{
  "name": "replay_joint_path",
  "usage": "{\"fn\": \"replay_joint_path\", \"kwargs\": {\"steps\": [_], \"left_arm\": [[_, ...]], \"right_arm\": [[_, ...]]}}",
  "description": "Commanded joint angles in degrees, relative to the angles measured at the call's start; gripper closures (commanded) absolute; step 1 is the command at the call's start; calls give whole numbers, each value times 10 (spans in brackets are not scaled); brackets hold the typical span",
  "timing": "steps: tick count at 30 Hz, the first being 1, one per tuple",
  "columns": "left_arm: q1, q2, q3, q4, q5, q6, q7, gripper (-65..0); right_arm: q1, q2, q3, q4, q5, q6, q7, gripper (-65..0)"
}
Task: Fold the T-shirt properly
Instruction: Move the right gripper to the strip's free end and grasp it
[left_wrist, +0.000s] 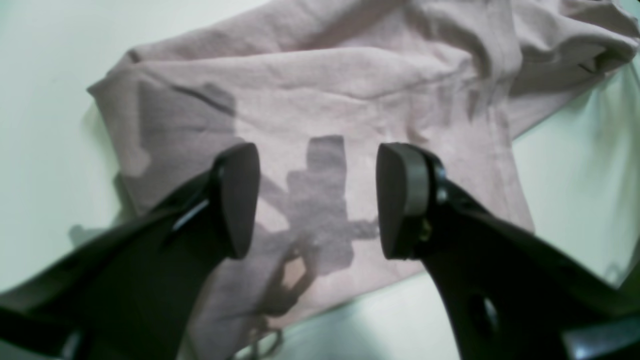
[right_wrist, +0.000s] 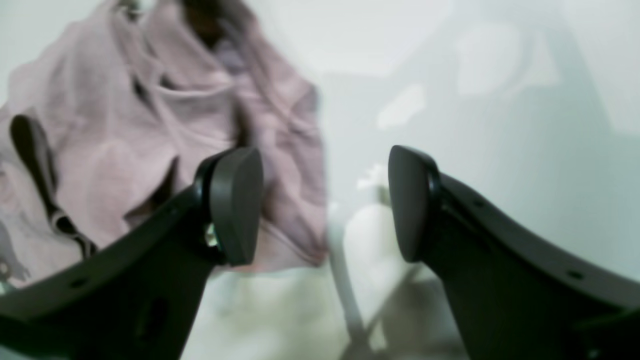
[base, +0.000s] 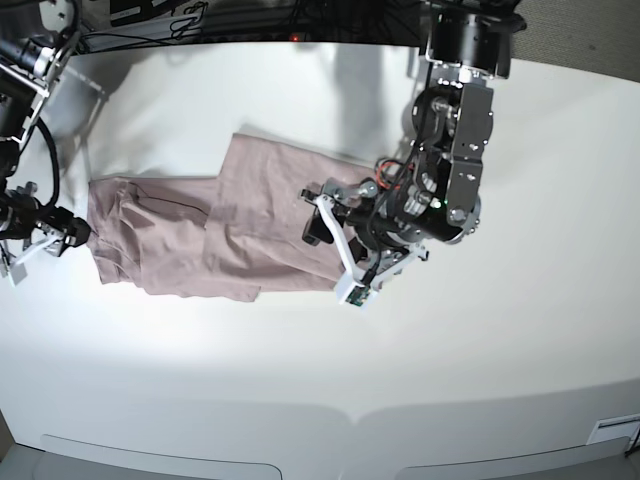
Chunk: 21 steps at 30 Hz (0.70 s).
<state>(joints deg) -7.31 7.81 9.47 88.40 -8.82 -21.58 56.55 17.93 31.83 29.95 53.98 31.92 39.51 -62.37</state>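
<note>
Mid-bench lies the T-shirt (base: 200, 235), rumpled under the left fingers (left_wrist: 240, 200), part open, empty; right fingers (right_wrist: 235, 205) wide, empty, at its edge.

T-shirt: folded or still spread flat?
Partly folded, not neat. The T-shirt lies on the table with one panel doubled over the rest, rumpled at one end.

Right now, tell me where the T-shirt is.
In the base view the T-shirt lies rumpled on the white table, left of centre, between the two arms. The open left gripper hovers over one end, the open right gripper by the other.
</note>
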Motion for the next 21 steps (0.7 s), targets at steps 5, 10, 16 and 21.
{"fn": "replay_joint_path", "kwargs": {"steps": [5, 10, 16, 21], "left_arm": [[-11, 7, 1, 10, -8, -4, -9, -354], [-11, 7, 1, 10, -8, -4, -7, -354], [-11, 7, 1, 10, -8, -4, -7, -354], [-11, 7, 1, 10, -8, -4, -7, -354]], "right_arm": [[12, -18, 2, 6, -20, 5, 34, -396], [12, -25, 2, -8, -53, 5, 63, -395], [13, -25, 2, -85, -50, -6, 85, -395], [13, -25, 2, -176, 8, 5, 85, -394]]}}
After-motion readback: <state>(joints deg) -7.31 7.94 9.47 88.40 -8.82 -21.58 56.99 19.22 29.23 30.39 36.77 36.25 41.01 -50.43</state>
